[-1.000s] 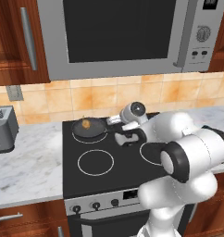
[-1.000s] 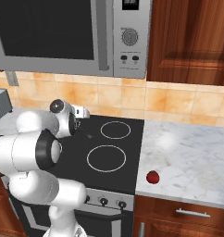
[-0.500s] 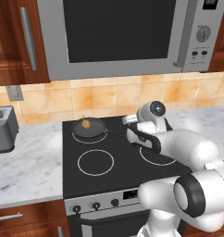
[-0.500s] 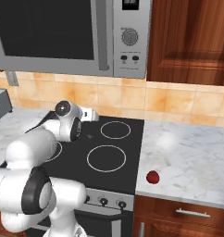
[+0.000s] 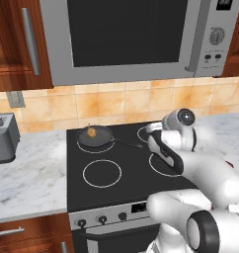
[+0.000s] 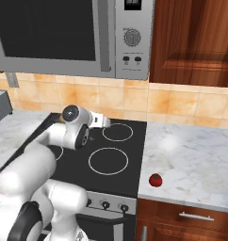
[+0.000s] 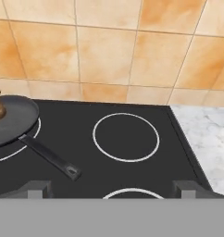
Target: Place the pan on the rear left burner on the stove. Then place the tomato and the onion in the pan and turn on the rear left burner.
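While the pan [image 5: 95, 137] is sitting on the rear left burner with the onion [image 5: 92, 132] inside, the end effector [image 7: 111, 187], spread wide and empty, is hovering over the stove, well away from the tomato [image 6: 156, 180] on the tabletop [image 6: 196, 160] right of the stove [image 6: 120, 162].

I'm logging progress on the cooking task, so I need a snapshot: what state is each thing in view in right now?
Small dark frying pan: on the rear left burner, handle pointing right.
Yellow-brown onion: lying in the pan.
Glossy red tomato: on the marble counter right of the black glass stove, not yet in the pan.
Two-finger gripper: open, holding nothing.
Silver microwave: door shut.
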